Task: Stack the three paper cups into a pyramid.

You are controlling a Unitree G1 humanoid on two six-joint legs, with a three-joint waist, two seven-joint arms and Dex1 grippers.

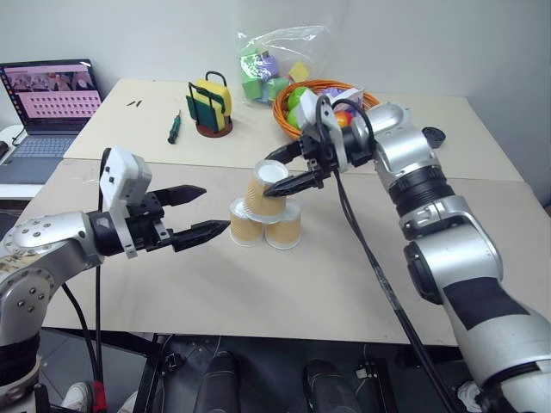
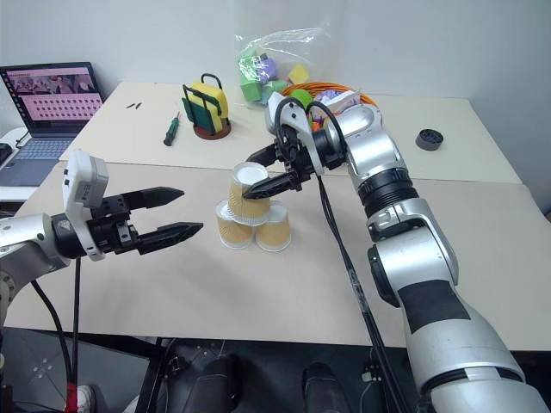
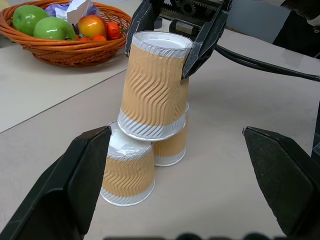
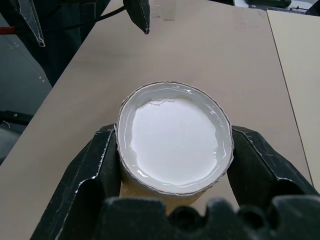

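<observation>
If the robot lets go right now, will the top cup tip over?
Maybe. The top cup leans, resting on the two bottom cups while the right pincer grips its base. It looks like light, thin paper, so a small nudge could probably topple it.

On the far bench (image 1: 138, 129): open laptop (image 1: 47, 103), green-handled screwdriver (image 1: 174, 127), coaster holder (image 1: 210, 107), fruit basket (image 1: 297, 107), bag of blocks (image 1: 275, 60), black cap (image 1: 433, 134).

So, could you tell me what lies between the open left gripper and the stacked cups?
Nothing: in the left eye view only bare table separates the left gripper from the nearest bottom cup.
</observation>
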